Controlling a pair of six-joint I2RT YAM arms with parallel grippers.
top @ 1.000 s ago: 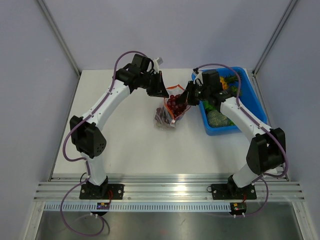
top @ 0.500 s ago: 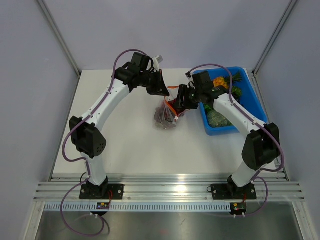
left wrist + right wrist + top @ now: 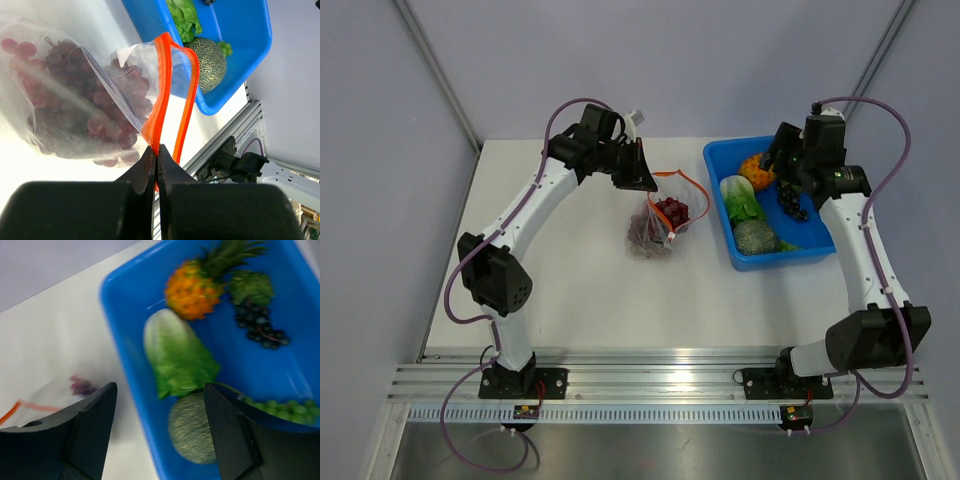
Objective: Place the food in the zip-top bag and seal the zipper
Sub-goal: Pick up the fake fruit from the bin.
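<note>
The zip-top bag [image 3: 658, 226] lies mid-table with its mouth held up. My left gripper [image 3: 642, 180] is shut on the orange-red zipper [image 3: 162, 90], pinching one side of the strip, and the other side [image 3: 692, 190] bows away, so the mouth gapes. Dark purple grapes [image 3: 75, 100] and a red fruit [image 3: 671, 210] sit inside the bag. My right gripper [image 3: 778, 165] hovers open and empty above the blue bin [image 3: 820, 252]. In the right wrist view a green lettuce piece [image 3: 177, 357] and a netted melon [image 3: 192, 432] lie below the open gripper [image 3: 160, 386].
The bin [image 3: 300, 355] also holds a pineapple [image 3: 195, 287], dark grapes [image 3: 260, 325], green grapes [image 3: 285, 407] and a leafy green piece [image 3: 250, 287]. It stands at the table's back right, near the frame post. The aluminium rail runs along the near edge.
My right gripper moved away from the bag's mouth, swung up and right over the bin, and began to open. The left gripper kept its hold on the zipper.
</note>
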